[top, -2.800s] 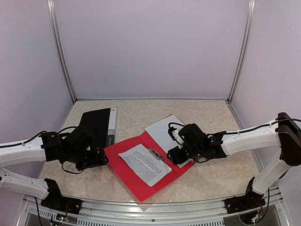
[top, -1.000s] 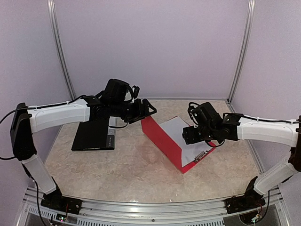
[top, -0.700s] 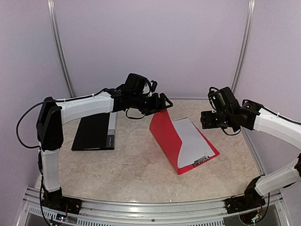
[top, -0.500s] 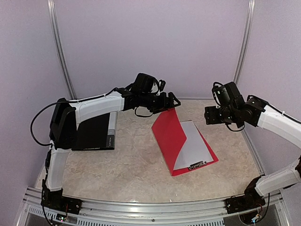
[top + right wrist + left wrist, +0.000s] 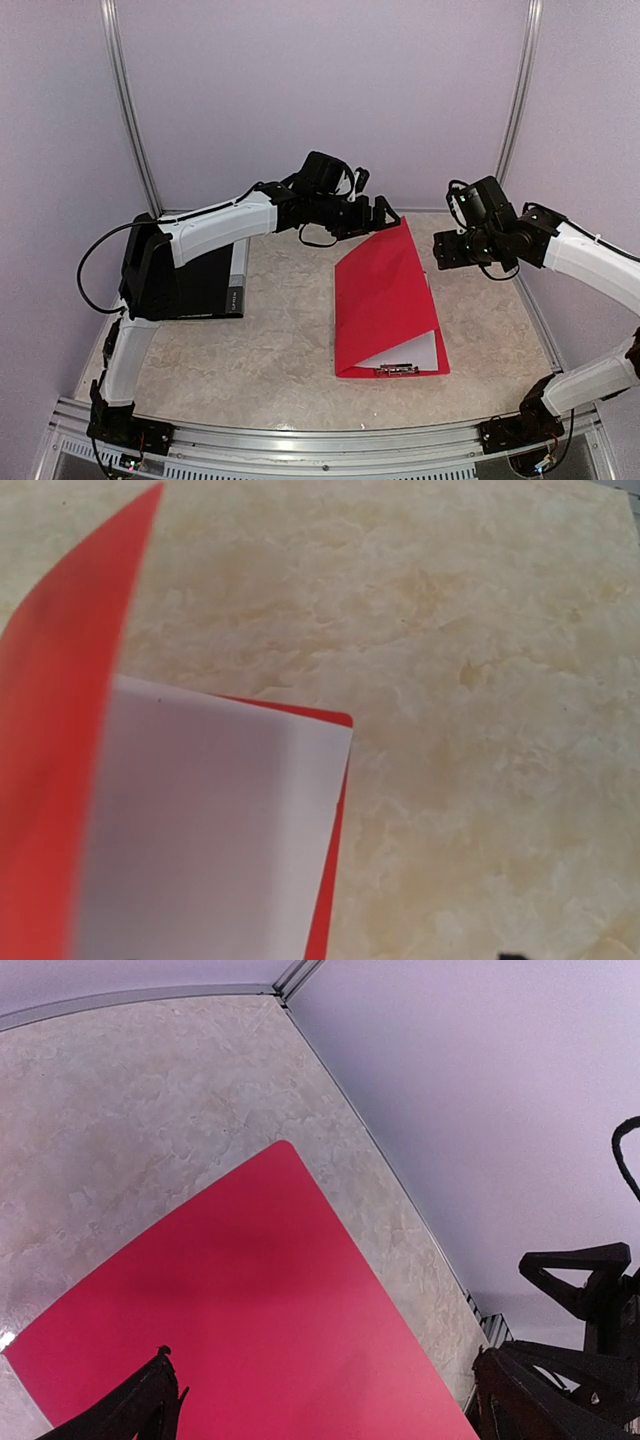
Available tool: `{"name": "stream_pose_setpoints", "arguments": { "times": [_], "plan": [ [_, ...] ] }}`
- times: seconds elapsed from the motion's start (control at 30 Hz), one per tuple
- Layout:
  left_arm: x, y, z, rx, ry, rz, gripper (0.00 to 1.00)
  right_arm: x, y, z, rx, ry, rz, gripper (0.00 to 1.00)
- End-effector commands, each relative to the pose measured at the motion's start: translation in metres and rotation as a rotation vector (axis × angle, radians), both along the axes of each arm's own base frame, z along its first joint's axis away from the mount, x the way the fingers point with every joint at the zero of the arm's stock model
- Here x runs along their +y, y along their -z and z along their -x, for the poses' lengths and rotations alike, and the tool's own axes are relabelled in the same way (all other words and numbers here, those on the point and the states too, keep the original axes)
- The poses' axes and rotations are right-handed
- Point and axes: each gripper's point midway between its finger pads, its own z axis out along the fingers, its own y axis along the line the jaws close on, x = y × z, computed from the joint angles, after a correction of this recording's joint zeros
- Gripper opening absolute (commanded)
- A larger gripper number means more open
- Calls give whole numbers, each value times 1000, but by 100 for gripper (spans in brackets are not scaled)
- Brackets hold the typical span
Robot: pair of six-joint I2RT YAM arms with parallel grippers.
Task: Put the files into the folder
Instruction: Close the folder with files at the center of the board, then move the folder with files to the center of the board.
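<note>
The red folder (image 5: 385,300) lies in the middle of the table with its cover folded over to the right, half shut. White files (image 5: 412,352) peek out at its near right corner, under a metal clip (image 5: 398,369). My left gripper (image 5: 383,217) hovers open over the cover's far edge, and in the left wrist view the red cover (image 5: 250,1300) spreads below the wide-apart fingers (image 5: 150,1405) with nothing gripped. My right gripper (image 5: 443,250) is open and empty, just right of the folder. In the right wrist view the blank sheet (image 5: 200,830) shows under the raised cover (image 5: 60,720).
A black binder (image 5: 205,280) with a grey spine lies at the left of the table, partly behind the left arm. Metal frame posts and pale walls enclose the back and sides. A rail runs along the near edge.
The left gripper carried the red cover up and over to the right, then opened and let it go. The cover is still raised over the sheets. The right arm pulled back to the right.
</note>
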Motion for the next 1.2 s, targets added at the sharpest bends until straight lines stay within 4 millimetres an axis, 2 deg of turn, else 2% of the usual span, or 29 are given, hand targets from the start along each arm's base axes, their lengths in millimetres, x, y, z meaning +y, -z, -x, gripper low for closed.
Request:
{"name": "stream_pose_setpoints", "arguments": {
  "times": [0.0,0.07,0.2,0.3,0.43,0.6,0.73,0.87,0.97,1.17],
  "plan": [
    [-2,11,8,-6,33,-41,99,-2,9,3,23,-8,-7,75],
    [2,6,10,-21,29,-49,99,-1,17,6,37,-15,-21,75],
    [22,14,14,-43,-2,-111,99,6,40,13,77,-32,-71,75],
    [45,28,18,-47,-44,-170,99,11,71,20,128,-47,-110,75],
    [81,57,31,-44,-92,-254,99,11,114,28,195,-40,-117,74],
    [116,74,48,-35,-148,-325,99,6,159,32,270,-31,-121,74],
    [146,85,61,-26,-203,-381,99,7,179,33,301,-33,-179,73],
    [175,78,69,-50,-275,-405,99,13,195,34,320,-44,-236,72],
    [189,73,73,-63,-313,-416,99,24,205,35,345,-63,-293,70],
    [201,65,78,-80,-347,-421,99,36,219,33,353,-38,-378,66]
  ]
}}
